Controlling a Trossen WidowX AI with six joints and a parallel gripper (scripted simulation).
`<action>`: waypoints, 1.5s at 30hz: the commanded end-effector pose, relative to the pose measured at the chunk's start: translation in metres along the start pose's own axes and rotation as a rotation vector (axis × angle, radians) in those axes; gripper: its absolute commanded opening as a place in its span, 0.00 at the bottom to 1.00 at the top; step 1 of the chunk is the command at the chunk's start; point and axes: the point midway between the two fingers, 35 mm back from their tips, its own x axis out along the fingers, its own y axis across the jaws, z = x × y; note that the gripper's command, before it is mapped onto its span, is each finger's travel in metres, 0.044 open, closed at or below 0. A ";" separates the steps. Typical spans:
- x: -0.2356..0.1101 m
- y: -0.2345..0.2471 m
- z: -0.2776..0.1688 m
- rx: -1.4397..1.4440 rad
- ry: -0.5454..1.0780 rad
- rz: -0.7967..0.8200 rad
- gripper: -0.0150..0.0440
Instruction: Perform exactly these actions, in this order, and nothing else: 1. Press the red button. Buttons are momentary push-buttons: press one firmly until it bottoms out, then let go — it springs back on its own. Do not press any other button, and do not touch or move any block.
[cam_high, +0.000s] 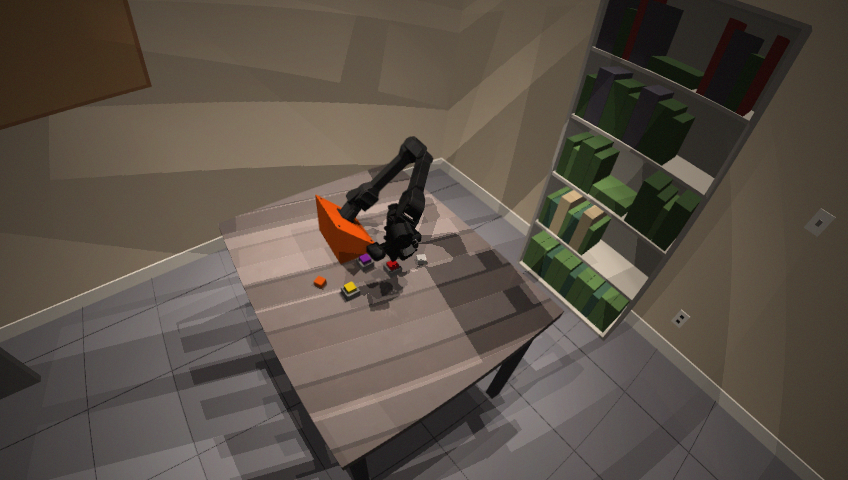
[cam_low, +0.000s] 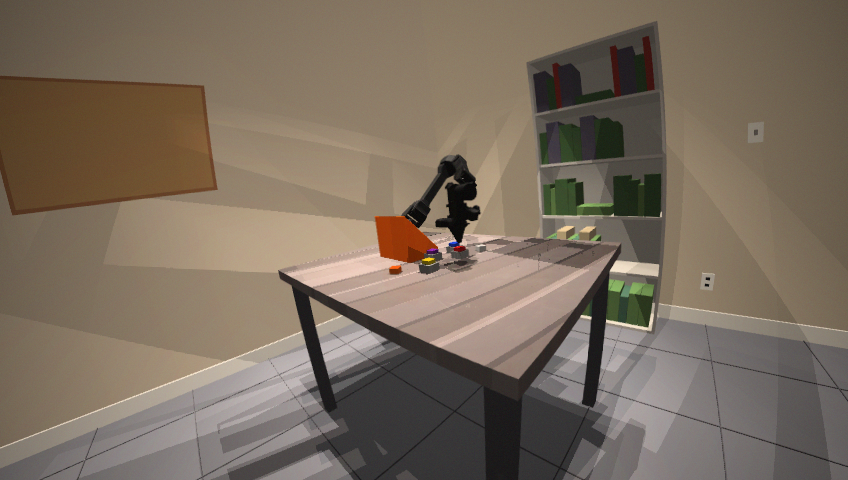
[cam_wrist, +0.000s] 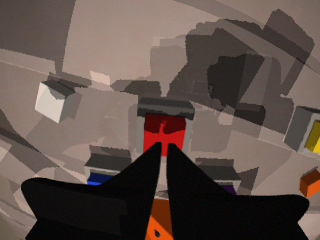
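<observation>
The red button (cam_high: 392, 265) (cam_low: 459, 249) (cam_wrist: 164, 125) sits on a grey base on the table. My gripper (cam_low: 458, 240) (cam_wrist: 164, 148) is shut with nothing between its fingers and points down. Its tips are just above the red button in the exterior view and overlap the button's near edge in the wrist view. Whether they touch it cannot be told. In the top view the arm hides the fingertips.
Nearby are blue (cam_low: 453, 244) (cam_wrist: 97, 180), purple (cam_high: 365, 258) (cam_low: 432, 251) and yellow buttons (cam_high: 349, 287) (cam_low: 427, 261), a white block (cam_high: 421, 259) (cam_low: 480, 248) (cam_wrist: 48, 102) and an orange block (cam_high: 320, 281) (cam_low: 395, 270) (cam_wrist: 311, 184). A large orange wedge (cam_high: 339, 234) (cam_low: 395, 237) stands by the arm.
</observation>
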 end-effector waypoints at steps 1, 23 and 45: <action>0.008 0.000 -0.002 0.010 0.002 0.005 0.29; 0.025 0.001 -0.002 0.010 0.002 0.007 0.29; -0.036 0.065 0.005 0.011 0.003 0.000 0.51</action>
